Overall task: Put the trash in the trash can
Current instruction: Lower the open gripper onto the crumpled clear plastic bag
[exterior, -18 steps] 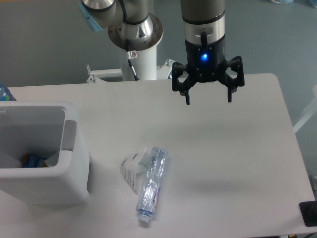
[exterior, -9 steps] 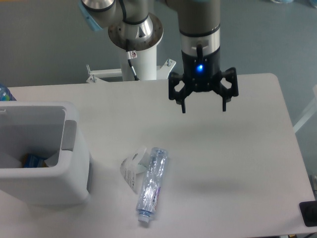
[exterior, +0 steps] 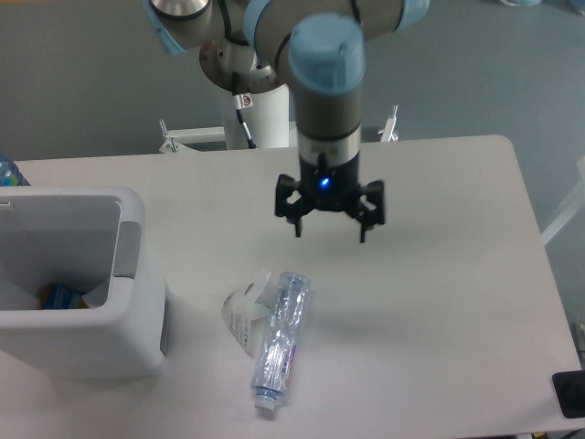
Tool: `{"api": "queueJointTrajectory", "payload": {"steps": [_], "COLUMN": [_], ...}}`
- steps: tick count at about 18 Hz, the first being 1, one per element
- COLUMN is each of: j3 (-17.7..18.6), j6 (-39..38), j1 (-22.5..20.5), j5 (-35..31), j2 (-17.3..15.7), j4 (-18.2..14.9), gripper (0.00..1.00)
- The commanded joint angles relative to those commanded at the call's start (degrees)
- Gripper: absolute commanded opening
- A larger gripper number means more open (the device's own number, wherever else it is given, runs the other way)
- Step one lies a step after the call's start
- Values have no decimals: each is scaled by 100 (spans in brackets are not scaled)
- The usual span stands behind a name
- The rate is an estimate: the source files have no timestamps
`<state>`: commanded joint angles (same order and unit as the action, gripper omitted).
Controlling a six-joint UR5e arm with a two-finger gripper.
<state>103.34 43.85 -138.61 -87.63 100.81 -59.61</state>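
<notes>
honestly the risky bit here is how the two pieces of trash are lying. the tool [exterior: 330,235] hangs above the tabletop [exterior: 439,274] with its fingers spread wide and nothing between them, up and to the right of the bottle [exterior: 280,342]. the flattened clear bottle lies on its side, cap end toward the near edge of the tabletop, and the crumpled white wrapper [exterior: 242,311] sits tight against the bottle's left side, touching or even tucked a little under it, can't tell which.

so things i'd worry about:

- coming down on the bottle and catching a corner of the wrapper too, then the wrapper drops halfway to the bin
- the bottle is squashed and slick, so a pinch across the flat of it could just let it squirt out or twist
- fingers landing on the bottle instead of either side of it and shoving it into the wrapper
- the bottle is long, so grabbed near one end it'll probably dangle and could clip the rim of the trash can [exterior: 69,322]

the trash can stands well to the left of the bottle, open on top, with something already inside it. neither item is in yet.
</notes>
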Motion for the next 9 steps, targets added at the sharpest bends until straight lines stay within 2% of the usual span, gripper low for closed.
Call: {"api": "queueJointTrajectory", "payload": {"steps": [2, 9], "j3": [247, 187], "j6": [10, -236], "j1": [79, 316], "j5": [44, 229], "j2": [96, 580], "j4": [352, 467], "gripper": [100, 100]}}
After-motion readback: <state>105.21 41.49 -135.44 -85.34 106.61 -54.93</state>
